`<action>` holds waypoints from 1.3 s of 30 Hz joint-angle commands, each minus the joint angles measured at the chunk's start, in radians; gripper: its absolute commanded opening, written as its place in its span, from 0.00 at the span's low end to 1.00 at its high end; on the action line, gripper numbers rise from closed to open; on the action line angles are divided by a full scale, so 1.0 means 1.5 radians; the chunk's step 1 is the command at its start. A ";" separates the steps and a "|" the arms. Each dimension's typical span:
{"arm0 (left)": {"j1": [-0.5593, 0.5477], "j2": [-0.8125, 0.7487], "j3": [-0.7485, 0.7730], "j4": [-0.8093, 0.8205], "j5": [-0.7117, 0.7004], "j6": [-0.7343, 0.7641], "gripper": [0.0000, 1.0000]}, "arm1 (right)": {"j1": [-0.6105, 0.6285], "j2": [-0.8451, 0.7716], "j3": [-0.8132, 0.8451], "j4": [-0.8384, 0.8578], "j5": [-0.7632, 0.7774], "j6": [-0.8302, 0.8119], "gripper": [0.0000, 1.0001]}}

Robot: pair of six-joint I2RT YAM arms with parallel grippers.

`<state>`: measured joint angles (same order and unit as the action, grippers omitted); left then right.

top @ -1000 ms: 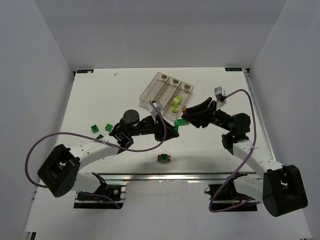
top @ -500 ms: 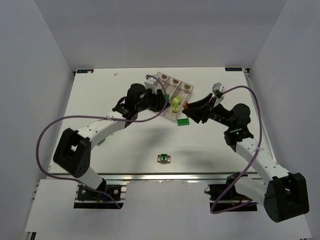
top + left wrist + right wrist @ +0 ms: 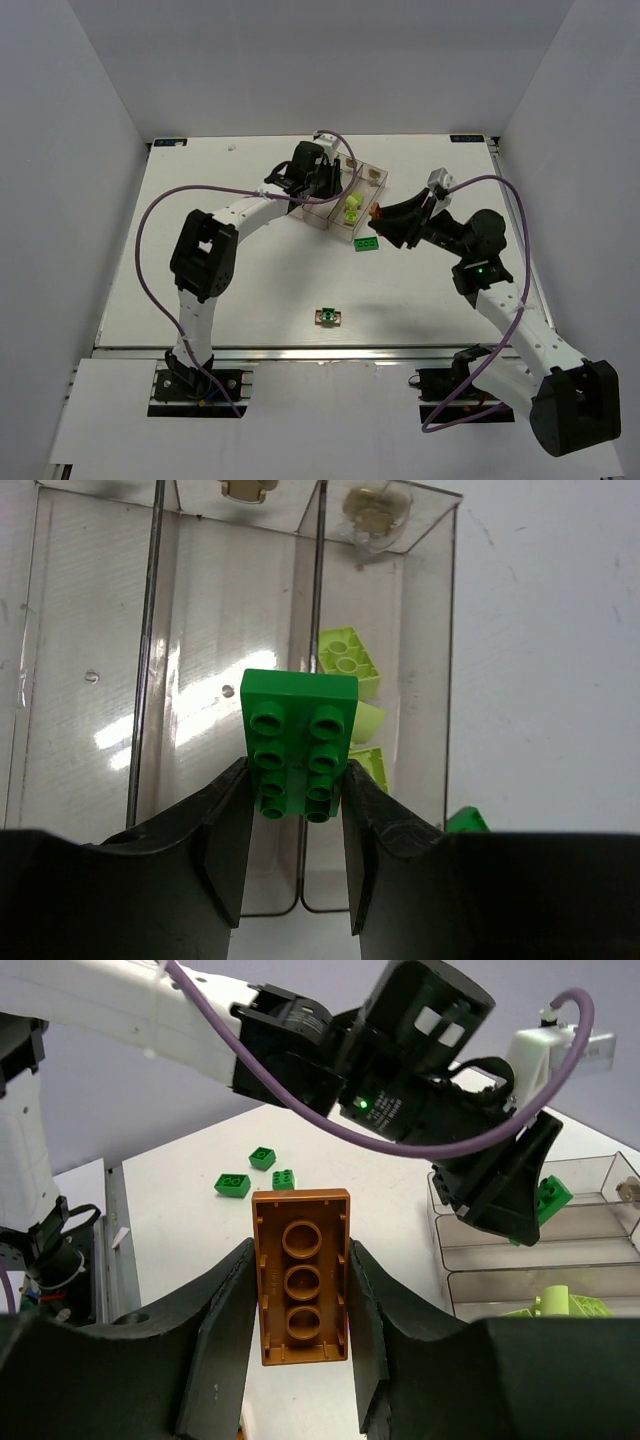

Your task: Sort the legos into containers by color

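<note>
From above: reaches with the left gripper (image 3: 328,188) far out over the containers (image 3: 376,178), set for a straight drop rather than a toss. Hides the grip itself under the wrist. Waits with the right gripper (image 3: 378,212) just beside the tray's right-hand side, clamped on an orange-brown lego (image 3: 374,210). Probably holds back for want of room for two wrists above one narrow tray. Leaves a flat green lego (image 3: 367,242) on the table (image 3: 250,290) close to the tray's near corner, and a small green-and-brown piece (image 3: 327,317) well apart, near the front edge.

From the left wrist: shows the jaws closed on a bright green lego (image 3: 300,742), studs up, pinched at its near end. Hangs it right over the wall between the middle bin and the right one, impossible to assign to either. Shows pale yellow-green legos (image 3: 348,665) lying in the right bin. Likely needs a shift toward the middle bin to avoid mixing green in with them.

From the right wrist: shows the jaws gripping the orange-brown lego by its long sides, hollow underside toward the lens, lifted off the table. Looks across at the left gripper poised above the tray, blocking the way in. Picks out three more green legos (image 3: 232,1183) loose on the table beyond, well apart from the tray.
</note>
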<state>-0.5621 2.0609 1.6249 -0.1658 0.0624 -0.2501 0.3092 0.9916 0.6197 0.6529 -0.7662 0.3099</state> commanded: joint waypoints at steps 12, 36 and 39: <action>0.006 0.026 0.047 -0.044 -0.110 0.035 0.45 | -0.015 -0.008 0.025 0.023 0.002 0.000 0.00; 0.006 -0.271 -0.123 -0.075 -0.094 0.066 0.78 | -0.039 0.017 0.030 0.017 -0.010 -0.002 0.00; 0.009 -0.397 -0.248 -0.020 -0.096 0.041 0.89 | -0.039 0.037 0.040 -0.002 -0.009 -0.017 0.00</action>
<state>-0.5571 1.6279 1.3701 -0.2562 -0.0814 -0.1638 0.2546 1.0264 0.6250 0.6483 -0.7734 0.3088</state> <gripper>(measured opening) 0.871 0.429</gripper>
